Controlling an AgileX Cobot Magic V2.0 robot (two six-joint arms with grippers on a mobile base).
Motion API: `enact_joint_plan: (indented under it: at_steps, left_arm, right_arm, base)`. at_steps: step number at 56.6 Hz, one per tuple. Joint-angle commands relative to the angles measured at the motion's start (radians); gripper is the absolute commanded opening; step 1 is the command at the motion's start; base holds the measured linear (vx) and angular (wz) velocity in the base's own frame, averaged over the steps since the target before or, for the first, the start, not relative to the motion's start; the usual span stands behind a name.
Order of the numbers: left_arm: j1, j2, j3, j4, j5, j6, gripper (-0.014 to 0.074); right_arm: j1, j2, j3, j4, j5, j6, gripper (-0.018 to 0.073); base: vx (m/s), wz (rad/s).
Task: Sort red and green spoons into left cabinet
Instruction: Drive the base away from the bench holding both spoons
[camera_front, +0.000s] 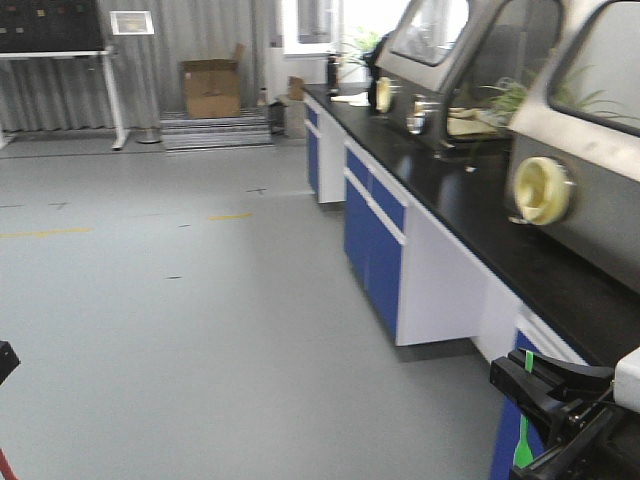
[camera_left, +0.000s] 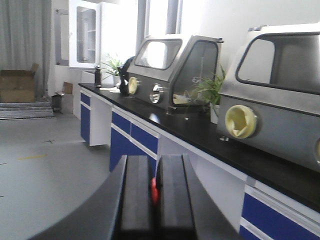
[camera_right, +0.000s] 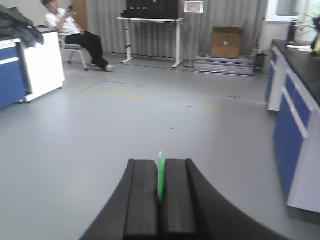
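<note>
In the left wrist view my left gripper is shut on the red spoon, of which only a small red bit shows between the black pads. My right gripper is shut on the green spoon, whose thin edge sticks up past the fingertips. The front view has the right gripper at the bottom right, the green spoon hanging below it. At the bottom left edge of that view is a sliver of the left gripper. The left cabinet is out of view.
A long lab bench with black top and blue fronts runs along the right, carrying steel glove boxes. Grey floor spreads ahead. A cardboard box stands at the back wall. A seated person is at the upper left of the right wrist view.
</note>
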Motion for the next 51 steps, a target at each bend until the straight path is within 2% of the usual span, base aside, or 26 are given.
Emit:
enact_joint_plan:
  at_steps: [1, 28, 51]
  left_arm:
    - [-0.003, -0.003, -0.026, -0.001, -0.076, 0.003, 0.0000]
    - [-0.003, -0.003, -0.026, -0.001, -0.076, 0.003, 0.0000]
    - [-0.003, -0.003, -0.026, -0.001, -0.076, 0.003, 0.0000]
  right_arm:
    - [-0.001, -0.018, -0.027, 0.020, -0.067, -0.001, -0.0006]
    - [-0.001, -0.018, -0.027, 0.020, -0.068, -0.001, -0.0006]
    - [-0.001, -0.018, -0.027, 0.020, -0.068, -0.001, -0.0006]
  base:
    - [0.14, 0.47]
    - [0.22, 0.37]
    - [0.41, 0.15]
